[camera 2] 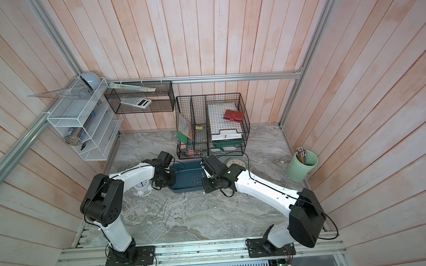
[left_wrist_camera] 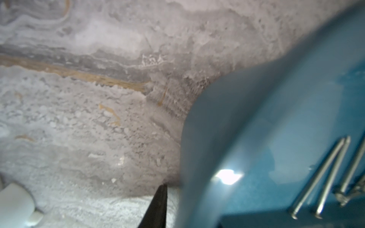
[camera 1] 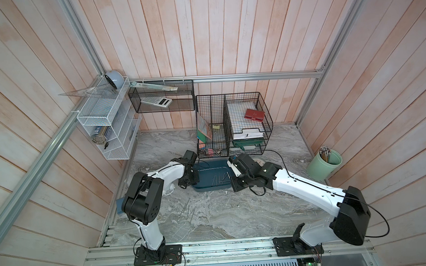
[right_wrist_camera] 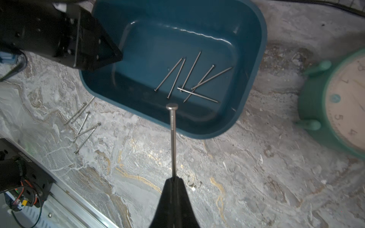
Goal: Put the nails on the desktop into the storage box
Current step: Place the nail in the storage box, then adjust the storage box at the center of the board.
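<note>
- Desktop (camera 1: 235, 211) is carrying everything; marble veining is showing in all views
- Box (right_wrist_camera: 256, 59) is sitting flat mid-desktop between the two arms, its open side facing up. A clock (right_wrist_camera: 339, 102) is lying just beside its right end, not touching
- Right gripper (right_wrist_camera: 173, 180) is hovering over the desktop on the near side of the box, clenched on a single nail (right_wrist_camera: 173, 138) by its pointed end. The nail is sticking straight out ahead of the fingertips, its head reaching just over the box's near rim, clear of the floor inside
- Left gripper (camera 1: 184, 184) is hanging at the box's left end, by the rim. In the left wrist view only one finger (left_wrist_camera: 159, 201) is showing, against the desktop just outside the box wall; cannot tell whether the jaws are parted or closed, and nothing is showing in them
- Six nails (right_wrist_camera: 191, 70) are lying loose on the box floor, toward the right gripper's side, some crossing each other
- About five more (right_wrist_camera: 81, 125) are lying in a loose cluster on the desktop, on the near side of the box toward the left arm's base, touching neither gripper
</note>
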Available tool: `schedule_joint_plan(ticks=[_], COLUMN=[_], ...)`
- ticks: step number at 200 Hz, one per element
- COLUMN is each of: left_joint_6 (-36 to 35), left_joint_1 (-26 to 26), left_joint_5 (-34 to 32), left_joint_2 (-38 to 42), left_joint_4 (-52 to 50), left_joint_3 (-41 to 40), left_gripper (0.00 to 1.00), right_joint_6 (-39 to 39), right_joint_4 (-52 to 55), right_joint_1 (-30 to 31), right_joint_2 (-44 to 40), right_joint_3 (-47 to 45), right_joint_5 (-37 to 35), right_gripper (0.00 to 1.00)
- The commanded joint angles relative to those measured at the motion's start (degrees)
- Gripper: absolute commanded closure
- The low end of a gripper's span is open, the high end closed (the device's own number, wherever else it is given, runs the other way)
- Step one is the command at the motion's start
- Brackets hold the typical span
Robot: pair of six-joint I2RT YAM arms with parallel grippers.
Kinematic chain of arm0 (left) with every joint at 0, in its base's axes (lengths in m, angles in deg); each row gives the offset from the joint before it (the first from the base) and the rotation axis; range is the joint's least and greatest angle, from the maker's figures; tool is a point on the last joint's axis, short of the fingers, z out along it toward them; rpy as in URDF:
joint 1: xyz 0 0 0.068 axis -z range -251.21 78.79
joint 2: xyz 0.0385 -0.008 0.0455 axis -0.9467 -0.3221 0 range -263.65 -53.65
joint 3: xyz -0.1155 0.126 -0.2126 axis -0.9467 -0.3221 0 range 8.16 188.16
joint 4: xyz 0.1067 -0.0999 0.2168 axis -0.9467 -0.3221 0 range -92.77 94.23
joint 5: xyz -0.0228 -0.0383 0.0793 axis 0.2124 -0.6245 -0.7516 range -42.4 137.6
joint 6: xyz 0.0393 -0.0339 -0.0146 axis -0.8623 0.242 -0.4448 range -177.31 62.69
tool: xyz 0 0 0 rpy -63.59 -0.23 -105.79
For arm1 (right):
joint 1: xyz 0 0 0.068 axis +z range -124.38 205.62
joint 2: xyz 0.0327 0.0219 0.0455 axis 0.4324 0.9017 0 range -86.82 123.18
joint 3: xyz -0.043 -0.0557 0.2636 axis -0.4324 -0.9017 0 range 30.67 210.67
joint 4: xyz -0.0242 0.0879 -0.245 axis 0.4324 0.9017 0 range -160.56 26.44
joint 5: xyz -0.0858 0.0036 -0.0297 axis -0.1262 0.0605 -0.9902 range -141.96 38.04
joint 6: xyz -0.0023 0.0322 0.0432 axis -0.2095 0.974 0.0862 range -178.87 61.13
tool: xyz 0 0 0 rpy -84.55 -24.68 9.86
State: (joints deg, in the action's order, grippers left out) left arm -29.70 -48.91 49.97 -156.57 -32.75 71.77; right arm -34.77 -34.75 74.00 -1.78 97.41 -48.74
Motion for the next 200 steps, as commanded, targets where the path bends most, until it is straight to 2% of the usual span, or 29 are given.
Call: schedule_joint_plan(ticks=[1, 14, 29, 40, 60, 87, 116, 148, 173, 200], left_joint_6=[0.2, 0.2, 0.6, 1.0, 1.5, 1.7, 2.0, 1.2, -3.0, -9.4], left_joint_1=[0.1, 0.2, 0.1, 0.2, 0.2, 0.1, -0.1, -1.0, -1.7, -2.2], left_joint_5=[-0.4, -0.8, -0.9, -0.9, -1.5, -2.3, -2.8, -5.1, -7.8, -12.6], left_joint_2=[1.8, 1.9, 2.1, 2.5, 4.1, 6.8, 9.1, 14.1, 17.4, 19.0], left_joint_4=[-0.7, -0.9, -0.6, -0.3, -0.1, -0.2, -1.5, -4.2, -9.0, -16.2], left_joint_3=[-0.2, 0.0, 0.1, -0.1, -0.2, -0.2, 0.8, 1.6, 4.4, 9.1], left_gripper=[0.68, 0.63, 0.52, 0.47, 0.39, 0.32, 0.26, 0.23, 0.22, 0.22], right_joint_6=[-2.7, -3.9, -5.1, -5.5, -5.6, -6.0, -6.8, -4.6, -1.7, -0.2], right_joint_4=[0.0, 1.1, 1.8, 1.4, 1.1, 0.1, 2.6, 5.6, 3.1, 1.3], right_joint_1=[-0.9, -1.9, -3.7, -4.4, -4.4, -4.5, -4.6, -5.7, -6.5, -8.7], right_joint_2=[4.4, 7.5, 11.2, 13.2, 14.4, 12.0, 9.3, 4.9, 2.9, 5.0], right_joint_3=[4.2, 6.2, 8.5, 9.5, 10.4, 10.1, 10.3, 7.5, 3.0, 1.8], right_joint_5=[5.5, 7.0, 10.9, 13.1, 13.1, 12.8, 11.5, 2.6, -4.0, -3.0], right_gripper=[1.0, 1.0, 1.0, 0.9, 0.69, 0.59, 0.57, 0.57, 0.58, 0.58])
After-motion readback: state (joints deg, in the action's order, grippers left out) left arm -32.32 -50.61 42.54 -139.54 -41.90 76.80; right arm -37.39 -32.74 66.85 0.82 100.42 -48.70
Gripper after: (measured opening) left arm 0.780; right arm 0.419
